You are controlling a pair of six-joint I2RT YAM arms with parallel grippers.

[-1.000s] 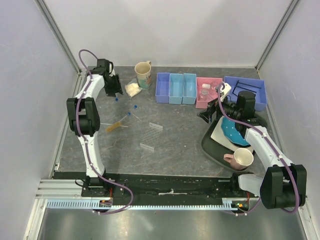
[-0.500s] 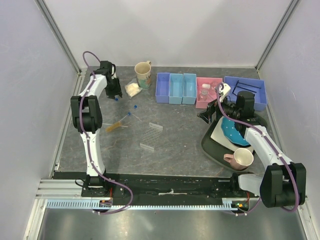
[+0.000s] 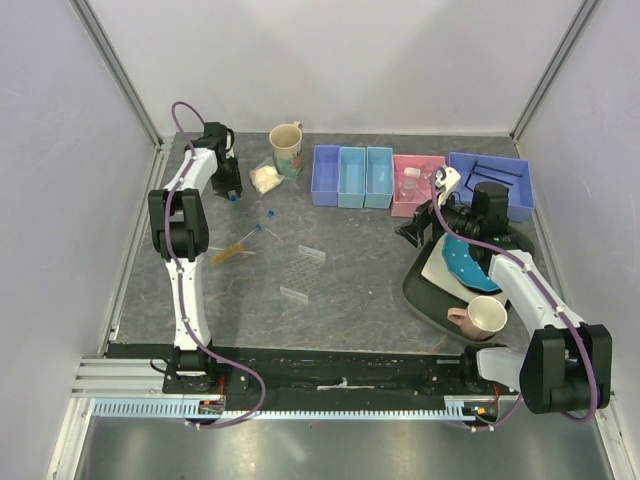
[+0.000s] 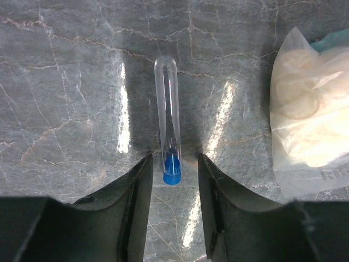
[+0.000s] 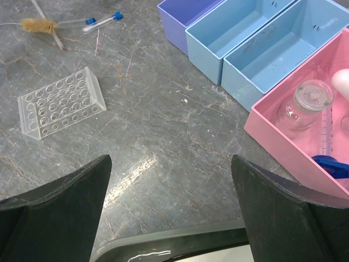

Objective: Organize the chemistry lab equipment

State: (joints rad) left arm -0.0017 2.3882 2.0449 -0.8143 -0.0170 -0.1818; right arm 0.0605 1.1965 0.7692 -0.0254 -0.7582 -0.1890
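Note:
A clear tube with a blue cap (image 4: 172,173) lies on the grey table. My left gripper (image 4: 173,158) is open and low, one finger on each side of the cap, with gaps both sides. In the top view it is left of centre. The bag of pale powder (image 4: 311,125) lies just right of it. The clear tube rack (image 3: 302,273) lies mid-table, and two more blue-capped tubes (image 3: 266,218) lie above it. My right gripper (image 5: 172,180) is open and empty over bare table. The small clear flask (image 5: 305,103) stands in the pink bin (image 3: 415,185). The black wire tripod (image 3: 497,172) lies in the blue bin.
A brush (image 3: 232,250) lies left of the rack. A cream mug (image 3: 287,148) stands by the bag. A purple bin (image 3: 325,175) and two light blue bins (image 3: 365,176) stand at the back. A dark tray (image 3: 425,290) holds a blue dotted plate (image 3: 470,262) and a pink mug (image 3: 480,318).
My left gripper has moved down over the blue-capped tube by the bag, and the left elbow has shifted right. The right arm has not moved.

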